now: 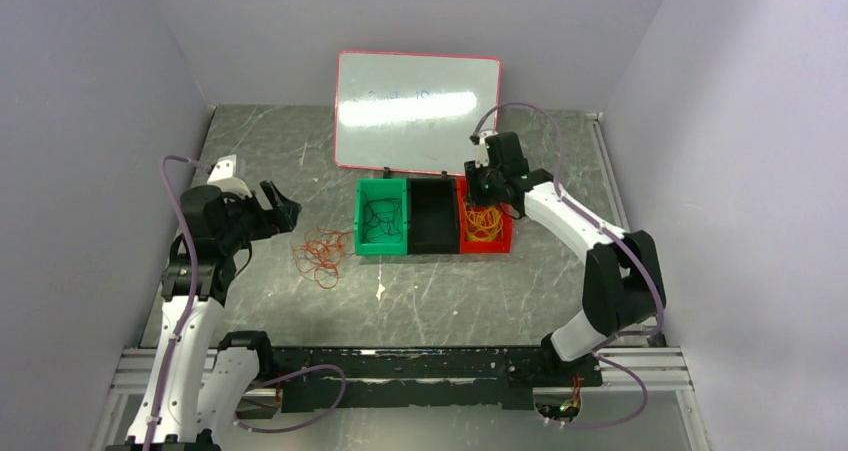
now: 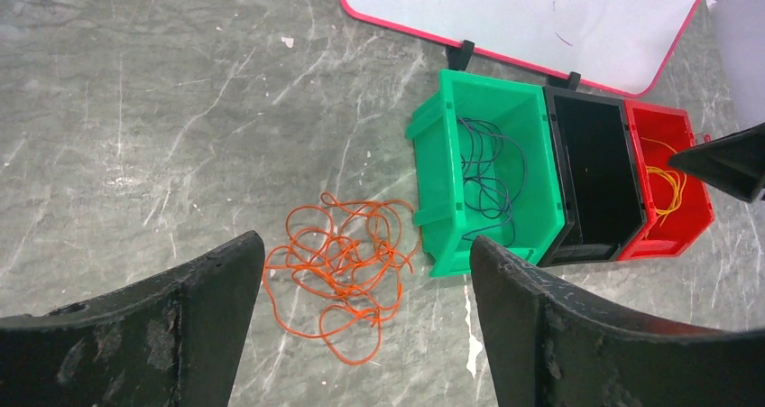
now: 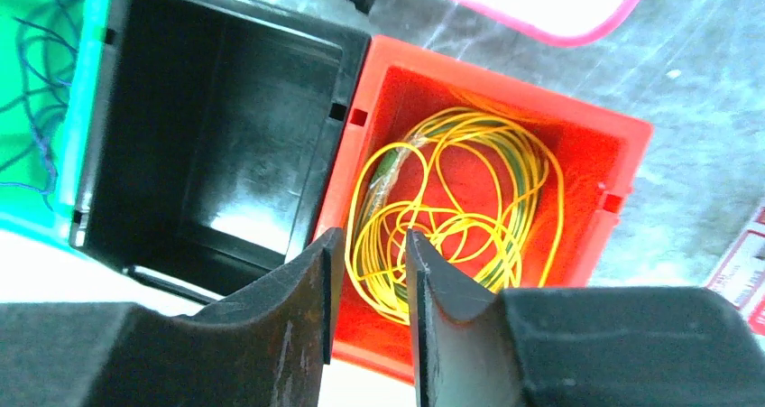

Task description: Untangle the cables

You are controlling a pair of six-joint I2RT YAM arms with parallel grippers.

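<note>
A tangle of orange-red cables (image 1: 320, 253) (image 2: 343, 267) lies on the table left of the bins. My left gripper (image 1: 285, 209) (image 2: 365, 243) hovers above and to the left of it, open wide and holding nothing. Dark cables (image 1: 383, 218) (image 2: 487, 177) lie in the green bin (image 1: 362, 233). Yellow cables (image 1: 484, 223) (image 3: 451, 208) lie coiled in the red bin (image 1: 505, 241) (image 3: 622, 154). My right gripper (image 1: 480, 186) (image 3: 372, 235) hangs over the red bin's far left corner, its jaws a little apart with nothing between them.
An empty black bin (image 1: 433, 216) (image 3: 207, 145) stands between the green and red bins. A pink-framed whiteboard (image 1: 417, 111) leans behind them. Grey walls close in on both sides of the table.
</note>
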